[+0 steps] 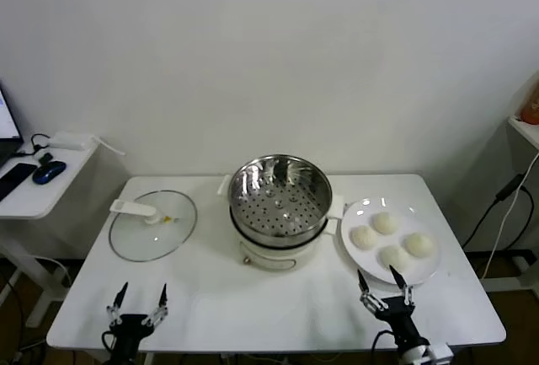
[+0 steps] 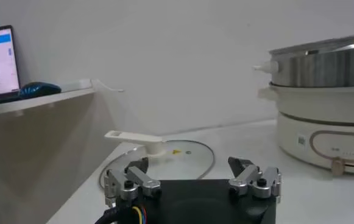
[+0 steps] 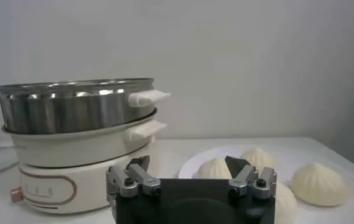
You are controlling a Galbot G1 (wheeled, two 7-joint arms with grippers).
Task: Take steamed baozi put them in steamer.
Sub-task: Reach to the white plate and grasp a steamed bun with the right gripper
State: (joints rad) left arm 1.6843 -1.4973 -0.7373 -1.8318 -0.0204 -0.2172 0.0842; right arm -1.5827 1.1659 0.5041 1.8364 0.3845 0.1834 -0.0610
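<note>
- My right gripper (image 1: 384, 281) hovers open and empty, four steamed baozi (image 1: 385, 223) on their white plate (image 1: 352, 216) just beyond it.
- The steamer (image 1: 279, 190) stands empty, ahead-left of it.
- My left gripper (image 1: 138, 295) waits open near the glass lid (image 1: 152, 224).

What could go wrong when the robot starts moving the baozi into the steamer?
The four baozi sit close together on the white plate, so the open right gripper may nudge a neighbour off while grasping one. The steamer has a tall steel wall; a low carry could hit its rim.
</note>
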